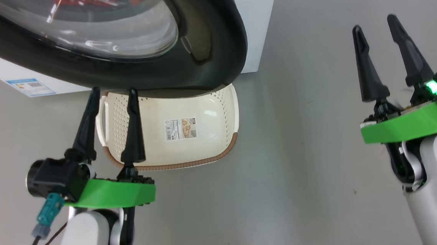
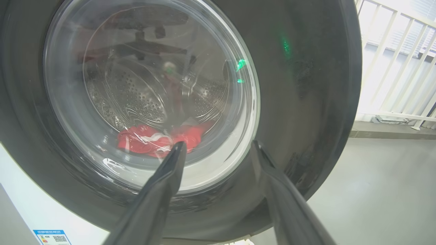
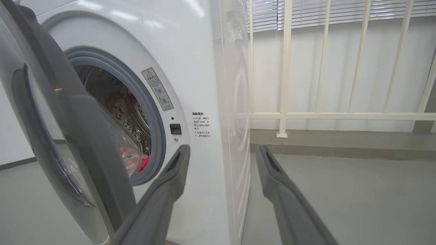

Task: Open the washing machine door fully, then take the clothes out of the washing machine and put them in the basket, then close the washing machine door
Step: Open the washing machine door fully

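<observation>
Clothes (image 2: pixel 136 139) of crumpled red fabric lie in the perforated steel drum (image 2: pixel 136 98).

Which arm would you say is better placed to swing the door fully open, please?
Probably the right: the right gripper faces the gap behind the ajar washing machine door. The left gripper faces its outer glass, where pushing would close it.

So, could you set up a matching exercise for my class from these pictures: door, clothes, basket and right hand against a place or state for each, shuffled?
1 door
2 clothes
3 basket
4 right hand

A empty, on the floor
B spread wide, holding nothing
C red, in the drum
D ajar

Pairs: 1-D, 2-C, 3-A, 4-B
</observation>
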Motion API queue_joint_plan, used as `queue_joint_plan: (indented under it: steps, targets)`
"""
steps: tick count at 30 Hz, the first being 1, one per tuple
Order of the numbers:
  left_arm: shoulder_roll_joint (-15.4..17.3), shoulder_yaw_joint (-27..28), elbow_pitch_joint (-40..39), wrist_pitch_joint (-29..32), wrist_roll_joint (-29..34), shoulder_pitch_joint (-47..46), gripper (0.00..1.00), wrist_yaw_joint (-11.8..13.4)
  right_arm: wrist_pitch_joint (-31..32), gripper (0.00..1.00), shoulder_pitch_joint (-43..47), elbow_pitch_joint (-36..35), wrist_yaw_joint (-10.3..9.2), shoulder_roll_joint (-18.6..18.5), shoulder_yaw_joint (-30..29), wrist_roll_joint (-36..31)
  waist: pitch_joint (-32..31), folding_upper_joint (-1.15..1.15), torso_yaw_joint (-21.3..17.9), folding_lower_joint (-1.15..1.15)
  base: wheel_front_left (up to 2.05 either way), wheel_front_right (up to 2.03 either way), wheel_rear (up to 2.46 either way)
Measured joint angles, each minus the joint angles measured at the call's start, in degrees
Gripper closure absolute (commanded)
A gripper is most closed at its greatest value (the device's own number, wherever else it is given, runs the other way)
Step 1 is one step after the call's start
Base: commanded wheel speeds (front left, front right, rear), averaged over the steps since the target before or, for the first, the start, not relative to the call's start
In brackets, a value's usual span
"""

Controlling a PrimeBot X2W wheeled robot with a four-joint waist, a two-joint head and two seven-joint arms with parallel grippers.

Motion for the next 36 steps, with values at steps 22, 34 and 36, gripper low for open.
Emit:
queue_joint_plan:
  steps: [22,34,36]
  targets:
    - [0.0,-0.1,-0.2,0.0,-0.2,0.1,0.0,0.0,0.0,0.0,7.1,-3.6,0.0,3.4,-0.2,-3.1,0.1,0.0,0.1,0.0,0.0,0.0,0.0]
    - [0.0,-0.1,-0.3,0.0,-0.2,0.1,0.0,0.1,0.0,0.0,7.0,-3.1,0.0,3.6,0.6,-3.2,0.7,0.0,0.3,0.0,0.0,0.0,0.0]
    - [0.0,-0.1,-0.3,0.0,-0.2,0.1,0.0,0.1,0.0,0.0,7.0,-3.0,0.0,3.6,0.6,-3.2,0.7,0.0,0.3,0.0,0.0,0.0,0.0]
